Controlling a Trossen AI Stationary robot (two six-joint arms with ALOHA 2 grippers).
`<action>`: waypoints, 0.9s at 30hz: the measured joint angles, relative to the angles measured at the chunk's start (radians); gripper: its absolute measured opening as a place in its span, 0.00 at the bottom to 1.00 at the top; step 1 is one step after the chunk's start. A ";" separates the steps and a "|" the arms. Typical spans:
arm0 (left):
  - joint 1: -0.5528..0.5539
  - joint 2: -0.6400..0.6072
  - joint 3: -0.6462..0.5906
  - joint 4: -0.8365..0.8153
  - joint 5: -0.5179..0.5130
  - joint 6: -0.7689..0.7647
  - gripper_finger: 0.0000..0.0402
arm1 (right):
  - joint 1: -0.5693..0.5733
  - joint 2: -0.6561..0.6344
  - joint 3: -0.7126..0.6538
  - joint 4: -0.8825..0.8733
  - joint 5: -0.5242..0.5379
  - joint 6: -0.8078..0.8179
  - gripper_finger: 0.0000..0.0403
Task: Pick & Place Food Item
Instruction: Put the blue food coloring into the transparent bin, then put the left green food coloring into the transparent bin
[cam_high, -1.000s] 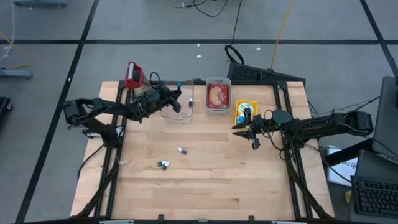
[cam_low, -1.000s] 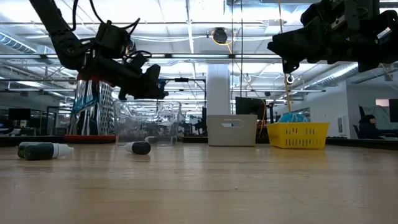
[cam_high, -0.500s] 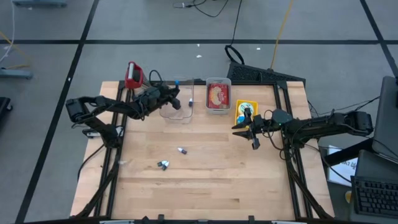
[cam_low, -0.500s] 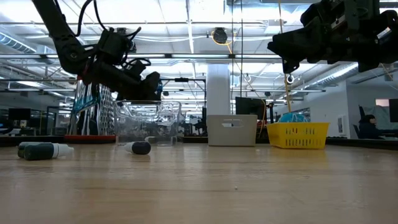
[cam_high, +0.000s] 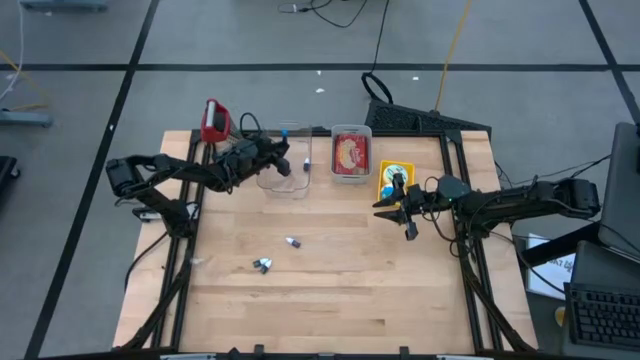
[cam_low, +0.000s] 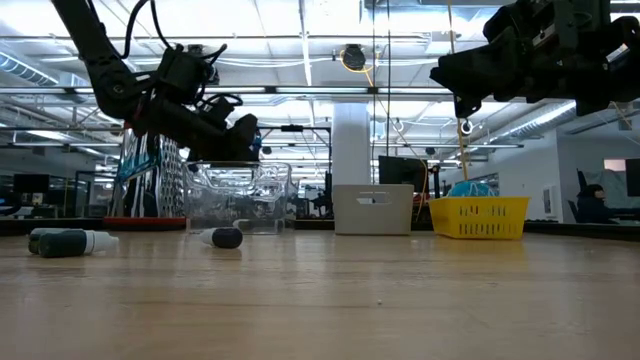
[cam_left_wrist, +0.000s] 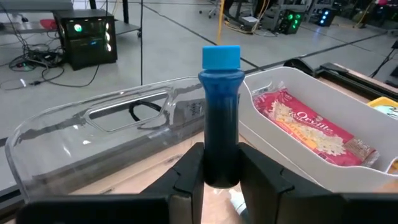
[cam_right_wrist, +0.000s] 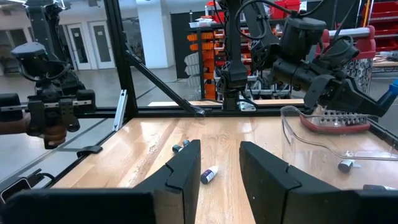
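- the left claw (cam_left_wrist: 221, 177) hangs above the clear bin (cam_high: 284, 170) near the far edge of the desk (cam_high: 330, 290), left of the middle; its two dark fingers sit on either side of a blue bottle (cam_left_wrist: 219, 118), which stands between them. whether they are clamped tight or just easing off i cannot tell.
- holding the bottle over the clear bin looks like the placing step: the bin's open top is right beneath, so letting go there should drop the item inside.
- the bottle's long axis runs across the fingers, cap end pointing up and base tucked between the pads. in the low view the left claw (cam_low: 235, 135) tilts down toward the bin, but the cap still points upward.
- a white tray (cam_high: 351, 155) with a red food packet (cam_left_wrist: 314, 130) sits just beside the clear bin along the far edge, and a yellow basket (cam_high: 396, 178) stands beside that toward the far right corner; these look like sorting spots.
- the right claw (cam_high: 392, 207) waits in the air near the yellow basket, its fingers (cam_right_wrist: 180, 168) apart with nothing between them.
- three small bottles (cam_high: 278, 254) lie on their sides on the bare wood toward the middle of the desk, well apart from the bins, probably next to be picked.
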 joint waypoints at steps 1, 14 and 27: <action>0.000 0.000 0.000 0.000 0.000 0.000 0.23 | 0.000 0.000 0.000 0.000 0.000 0.000 0.25; 0.000 0.000 0.001 -0.095 -0.049 -0.038 0.45 | 0.000 0.000 0.000 0.000 0.000 -0.015 0.25; -0.088 -0.251 0.001 -0.244 0.165 0.050 0.49 | 0.000 0.000 0.000 -0.021 0.000 -0.015 0.25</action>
